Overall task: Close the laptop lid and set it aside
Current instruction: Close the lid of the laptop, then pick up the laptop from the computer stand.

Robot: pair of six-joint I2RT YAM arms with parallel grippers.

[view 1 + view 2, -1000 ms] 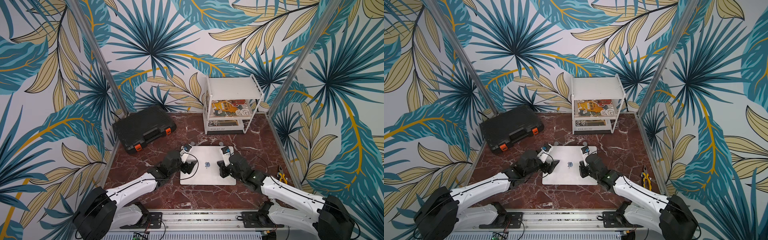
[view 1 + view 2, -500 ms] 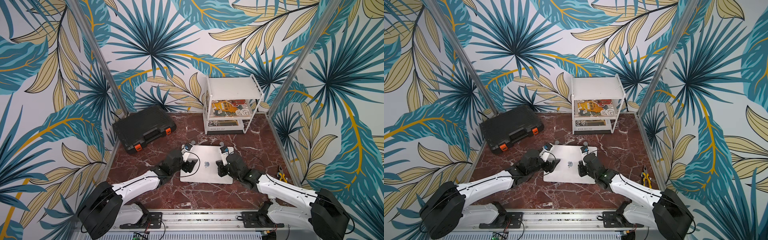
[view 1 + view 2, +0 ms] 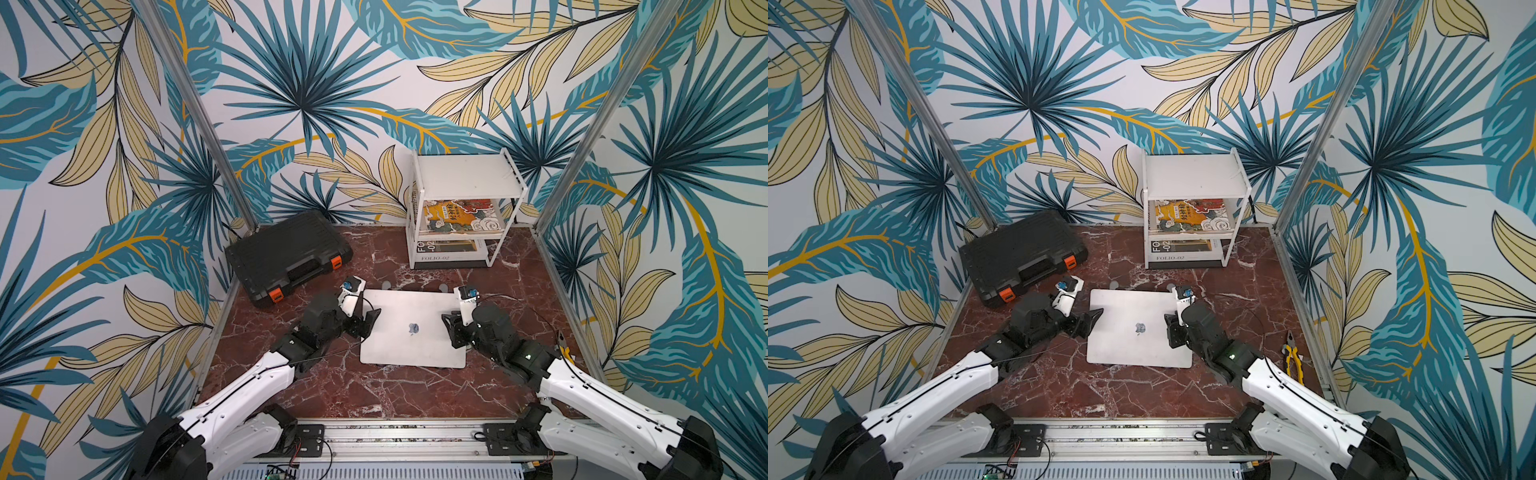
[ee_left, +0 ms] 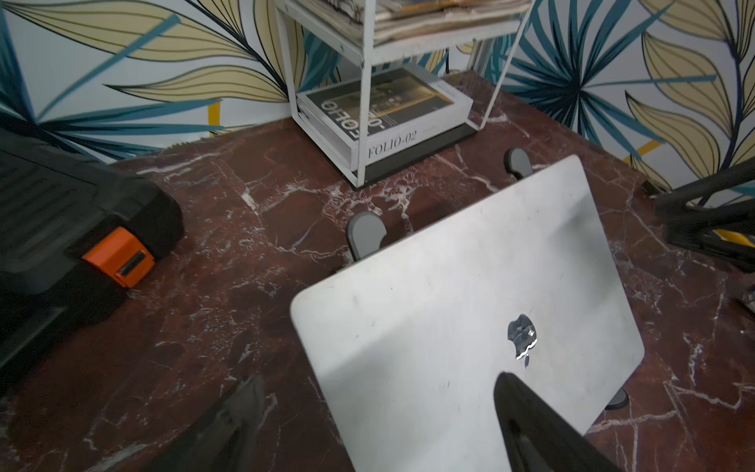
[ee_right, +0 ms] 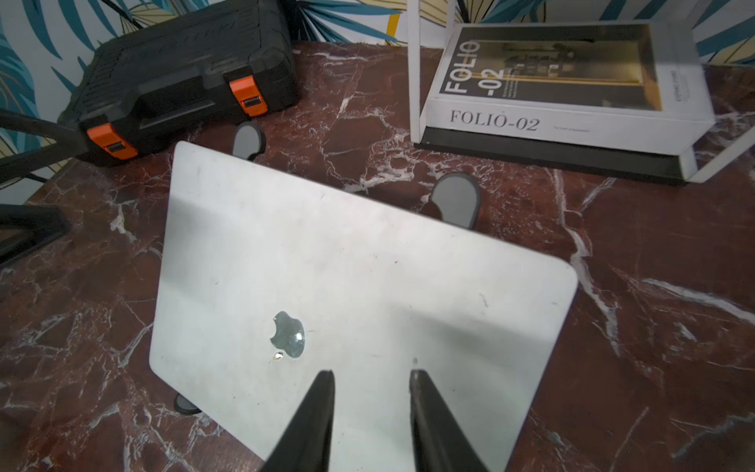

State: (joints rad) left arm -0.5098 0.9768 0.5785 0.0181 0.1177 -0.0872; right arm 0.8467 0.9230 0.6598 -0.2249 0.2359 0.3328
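In both top views the laptop (image 3: 411,345) lay shut in the middle of the marble table (image 3: 332,386), its lid (image 3: 395,311) facing up with the logo showing. It sat in front of the white shelf rack (image 3: 469,174) and near the black case (image 3: 286,253). The left gripper (image 3: 369,322) was at the laptop's left edge and the right gripper (image 3: 449,328) at its right edge. In a top view yellow-handled pliers (image 3: 1292,357) lay by the table's right rim.

From the left wrist, the claw stood wide: one finger (image 4: 527,412) hung over the lid, the other over bare marble, with nothing held. Grey round pads (image 4: 365,237) showed at the laptop's far edge.

From the right wrist, the two fingers (image 5: 314,417) stood narrowly apart above the lid, holding nothing; whether they touched it, I could not tell
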